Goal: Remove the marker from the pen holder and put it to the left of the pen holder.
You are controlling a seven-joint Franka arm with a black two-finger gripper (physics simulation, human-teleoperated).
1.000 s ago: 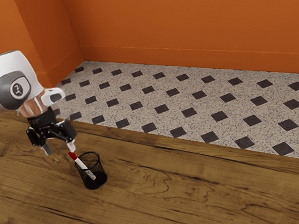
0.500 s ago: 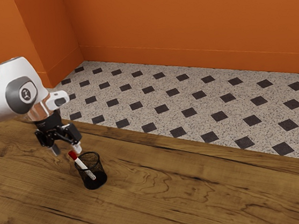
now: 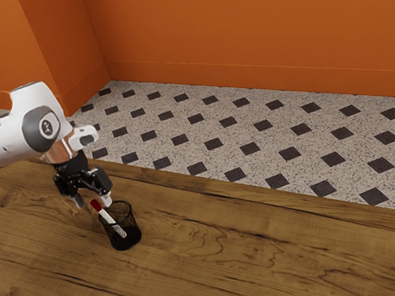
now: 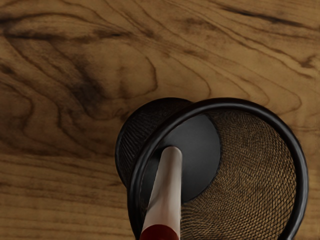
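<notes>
In the exterior view my gripper [image 3: 94,203] stands open just above the red cap of the marker [image 3: 110,219], its two fingers apart at either side of the cap's top. The white-bodied marker leans inside the black mesh pen holder [image 3: 130,223], its capped end sticking out over the rim toward the exterior view's left. From the wrist view, the marker [image 4: 167,187] runs down into the pen holder [image 4: 302,180], its lower end on the dark base. Whether a finger touches the cap, I cannot tell.
The wooden table [image 3: 224,259] surrounds the pen holder on all sides. Its far edge runs behind the holder, with a tiled floor [image 3: 253,134] and orange walls [image 3: 241,29] beyond.
My gripper has come down and toward the exterior view's right, closer to the marker's cap. The marker and the pen holder have stayed where they were.
</notes>
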